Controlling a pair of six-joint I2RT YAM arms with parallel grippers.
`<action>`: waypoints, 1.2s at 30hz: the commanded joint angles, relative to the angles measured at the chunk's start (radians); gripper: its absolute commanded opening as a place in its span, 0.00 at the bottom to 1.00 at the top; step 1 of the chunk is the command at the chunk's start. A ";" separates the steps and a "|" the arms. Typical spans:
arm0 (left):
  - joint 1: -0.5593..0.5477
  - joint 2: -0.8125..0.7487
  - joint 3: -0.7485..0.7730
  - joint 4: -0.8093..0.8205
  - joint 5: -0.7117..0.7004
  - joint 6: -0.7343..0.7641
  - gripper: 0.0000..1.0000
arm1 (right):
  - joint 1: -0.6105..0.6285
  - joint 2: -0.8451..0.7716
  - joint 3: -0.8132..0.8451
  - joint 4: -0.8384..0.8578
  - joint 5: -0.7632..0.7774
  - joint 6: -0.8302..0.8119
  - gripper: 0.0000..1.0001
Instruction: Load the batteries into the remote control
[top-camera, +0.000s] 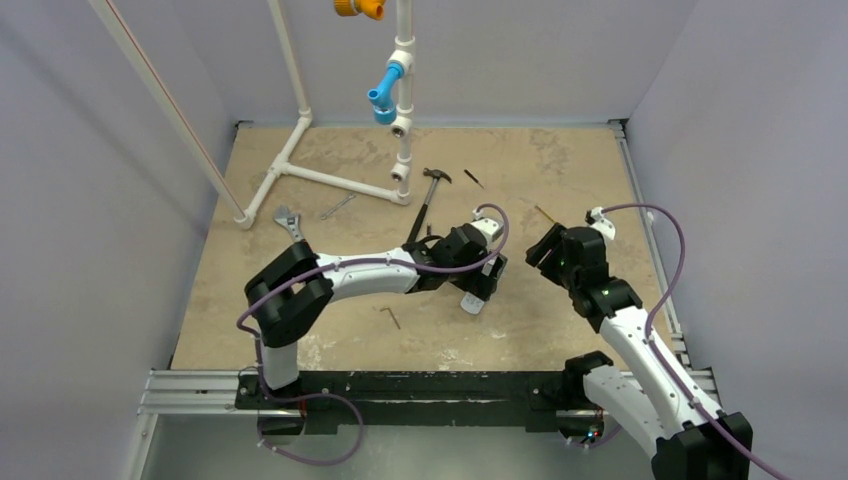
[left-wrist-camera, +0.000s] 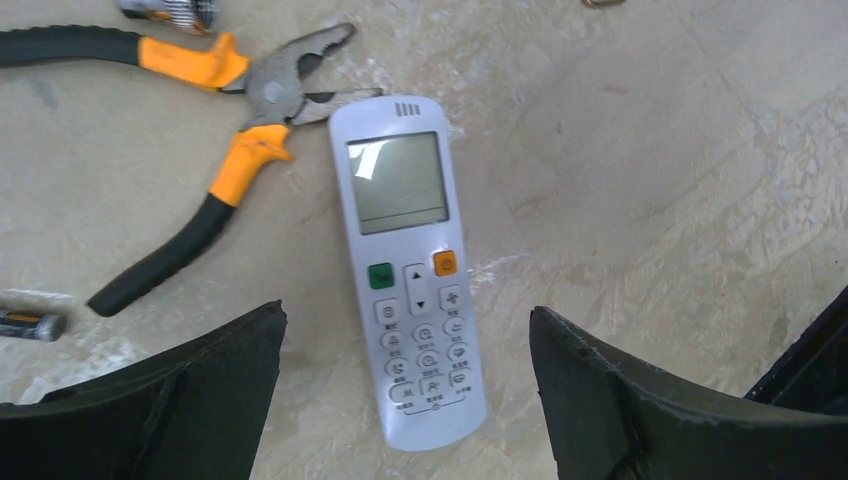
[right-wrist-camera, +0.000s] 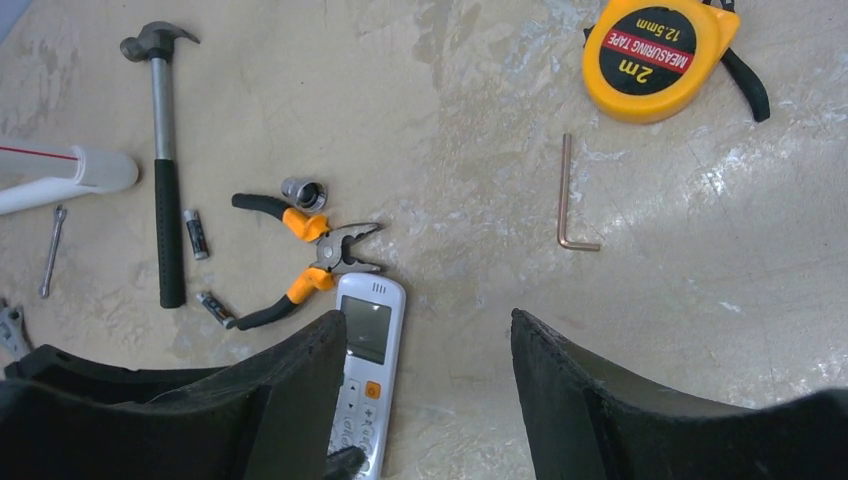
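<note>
The left arm (top-camera: 365, 272) stretches low across the table (top-camera: 560, 330) from its base at 7 o'clock. Its elbow is folded, the forearm runs toward 3 o'clock and the wrist tips down at mid-table. The left gripper (left-wrist-camera: 407, 330) hangs over the remote (left-wrist-camera: 410, 270) with jaws spread wide and holding nothing; the handset's button end shows in the gap, clear of both fingers.

The remote lies flat, buttons up, its display end toward 12 o'clock in the left wrist view. Orange-handled pliers (left-wrist-camera: 230, 150) sit at its 10 o'clock, their nose just beside its top corner.

The right arm (top-camera: 625, 330) rises from 5 o'clock and leans toward 11 o'clock. The right gripper (right-wrist-camera: 428, 330), only part open and empty, is near the left one; the remote is partly hidden behind its left finger.

In the right wrist view the batteries lie off the remote's 10 o'clock. One battery (right-wrist-camera: 197, 233) is just beside the hammer (right-wrist-camera: 165, 200) handle, and the other battery (right-wrist-camera: 215, 307) is by the pliers' lower handle tip.
</note>
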 joint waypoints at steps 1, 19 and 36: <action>-0.047 0.036 0.069 -0.002 0.036 0.032 0.89 | -0.006 -0.013 0.040 -0.015 0.014 -0.012 0.60; -0.057 0.173 0.167 -0.109 -0.004 0.044 0.77 | -0.011 -0.024 0.034 -0.006 -0.005 -0.040 0.53; -0.057 0.101 0.114 -0.041 0.045 0.081 0.17 | -0.011 -0.077 0.018 0.025 0.002 -0.102 0.51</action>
